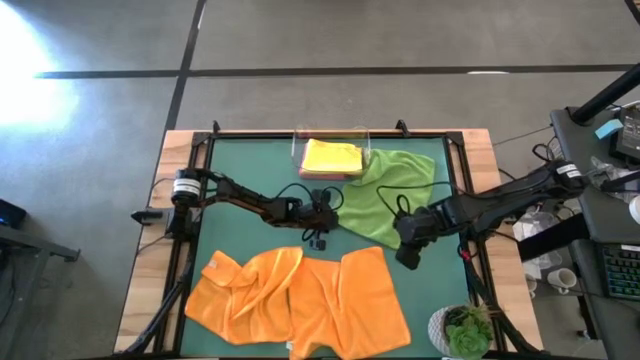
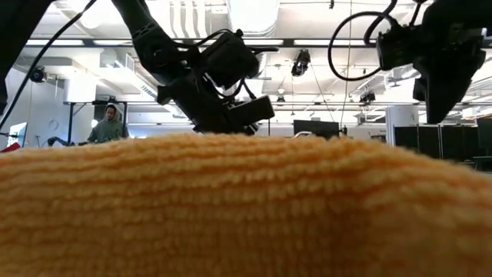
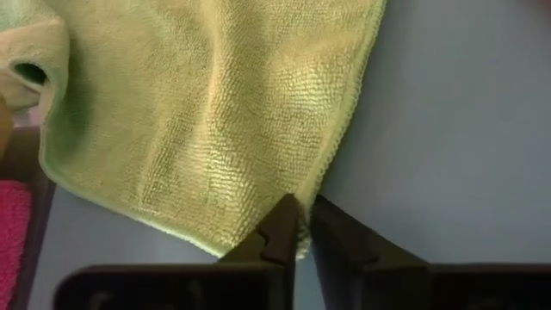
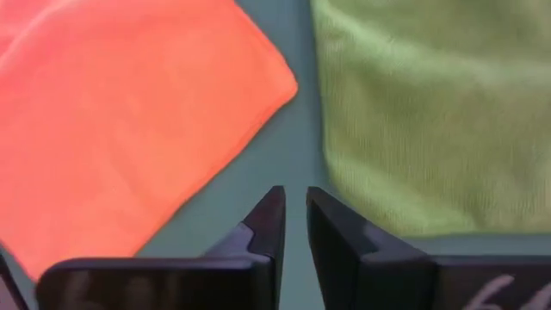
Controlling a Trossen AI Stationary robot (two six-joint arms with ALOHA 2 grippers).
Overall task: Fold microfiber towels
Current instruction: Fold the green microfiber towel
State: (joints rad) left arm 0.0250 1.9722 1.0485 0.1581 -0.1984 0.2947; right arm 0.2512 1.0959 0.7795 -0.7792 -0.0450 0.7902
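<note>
The green towel (image 1: 385, 195) lies rumpled on the green mat at the far right, its far edge by the clear tray (image 1: 297, 150). In the tray sits a folded yellow towel (image 1: 332, 157) with a pink one (image 1: 320, 177) showing under its near edge. Two orange towels (image 1: 245, 295) (image 1: 350, 300) lie spread at the near side. My left gripper (image 1: 333, 212) is at the green towel's left edge and is shut on it. My right gripper (image 1: 408, 258) hovers over bare mat between the green towel's near edge (image 4: 413, 215) and the right orange towel's far corner (image 4: 275, 77), fingers nearly together and empty. My left gripper pinches the green towel's hemmed left edge (image 3: 320, 176) between its two fingertips (image 3: 282, 226), coming in low from the table's left side. Whether one layer or several is held, I cannot tell. The rest of the towel lies slack on the mat beyond the fingers.
A small potted plant (image 1: 465, 330) stands at the near right corner. In the low view the orange towel (image 2: 246, 208) fills the foreground. A person (image 2: 110, 123) shows far off in the room behind. Bare mat (image 1: 250, 170) lies at the far left.
</note>
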